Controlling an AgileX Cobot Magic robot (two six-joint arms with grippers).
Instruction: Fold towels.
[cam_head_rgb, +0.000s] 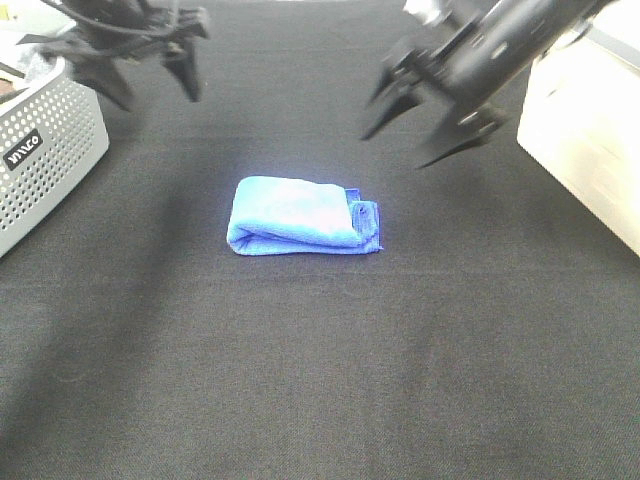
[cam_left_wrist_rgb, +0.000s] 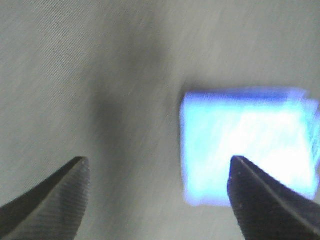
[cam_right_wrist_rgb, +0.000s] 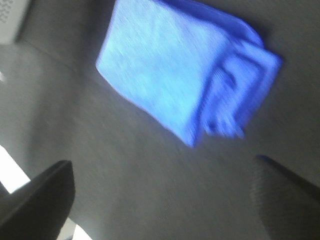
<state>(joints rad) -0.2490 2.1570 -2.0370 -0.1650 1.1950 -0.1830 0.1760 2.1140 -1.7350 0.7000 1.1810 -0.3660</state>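
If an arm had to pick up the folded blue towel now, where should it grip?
Probably the rounded folded edge at the blue towel's left end, approached from above with the left gripper, jaws already open. The right end shows loose stacked layers that would likely splay apart.

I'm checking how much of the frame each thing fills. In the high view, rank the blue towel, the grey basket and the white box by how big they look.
1. White box and grey basket: alike, both cut off by the frame, so unranked.
2. Blue towel: smallest, fully visible.
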